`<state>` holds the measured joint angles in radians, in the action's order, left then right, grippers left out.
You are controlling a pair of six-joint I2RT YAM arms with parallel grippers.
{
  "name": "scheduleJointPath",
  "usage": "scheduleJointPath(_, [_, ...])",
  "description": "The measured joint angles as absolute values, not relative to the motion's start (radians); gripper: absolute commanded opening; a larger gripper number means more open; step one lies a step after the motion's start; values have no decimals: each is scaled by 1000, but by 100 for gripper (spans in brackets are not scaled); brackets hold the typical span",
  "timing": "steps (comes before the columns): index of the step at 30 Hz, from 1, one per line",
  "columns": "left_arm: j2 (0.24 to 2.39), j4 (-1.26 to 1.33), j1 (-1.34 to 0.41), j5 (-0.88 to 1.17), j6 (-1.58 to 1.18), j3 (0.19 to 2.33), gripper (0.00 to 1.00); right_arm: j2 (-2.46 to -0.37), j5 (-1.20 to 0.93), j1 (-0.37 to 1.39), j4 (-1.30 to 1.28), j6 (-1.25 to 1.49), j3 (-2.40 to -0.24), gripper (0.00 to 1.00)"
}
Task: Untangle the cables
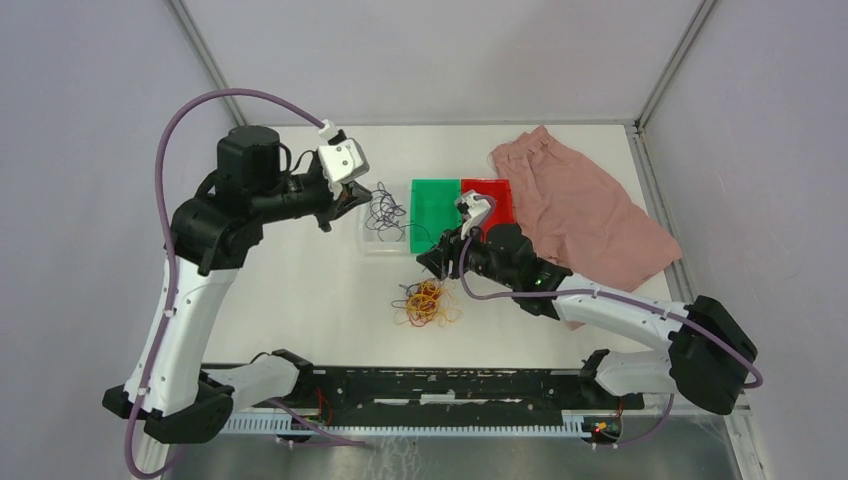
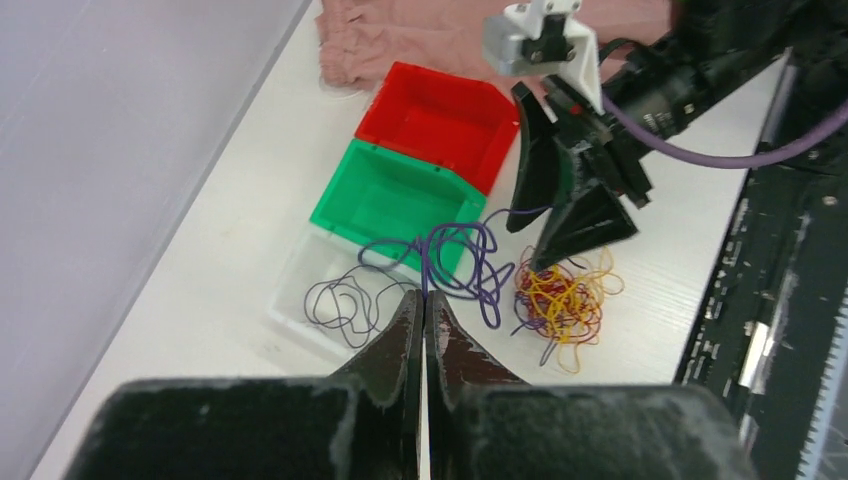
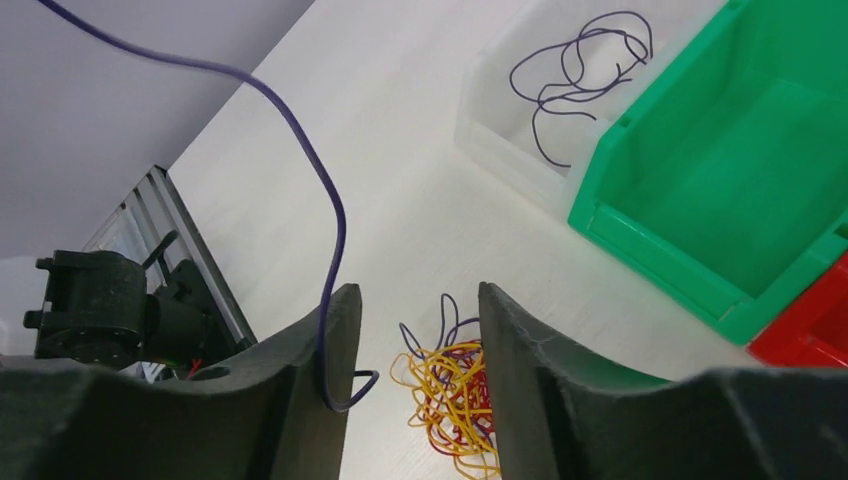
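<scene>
Currently: separation step, purple strand first. Left of the green bin (image 1: 432, 225), my left gripper (image 2: 422, 305) is clenched on the purple cable (image 2: 470, 262) and holds it above the clear tray (image 1: 372, 246), which sits just beside the bin. Some purple loops lie in that tray, and others trail over the bin's near corner.

In front of the green bin, on the table (image 1: 300, 300), the orange-yellow and red tangle (image 1: 428, 303) lies in a heap with purple threaded into it.

Just above that heap my right gripper (image 3: 420, 297) is released, jaws apart and nothing pinched. A purple strand runs along one finger's inner face.

Judgement: the held purple cable is free of the heap. The next move calls for the left to lower the purple cable into the tray and let go while the right stays off the heap.
</scene>
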<state>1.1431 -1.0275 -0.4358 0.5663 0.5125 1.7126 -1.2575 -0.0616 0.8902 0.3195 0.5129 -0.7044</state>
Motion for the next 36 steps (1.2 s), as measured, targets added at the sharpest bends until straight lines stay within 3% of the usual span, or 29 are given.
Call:
scheduleJointPath(4, [1129,-945,-436,472,519,1621,3,-1280,-69,890,313,509,-757,73])
scheduleJointPath(10, [1137,-779,-437,295,526,1407,3,-1266,-95,888,320,508,-788,79])
scheduleJointPath(36, [1466,-318,-374,53,675,1203,3,-968,48,837,167,510,-594,79])
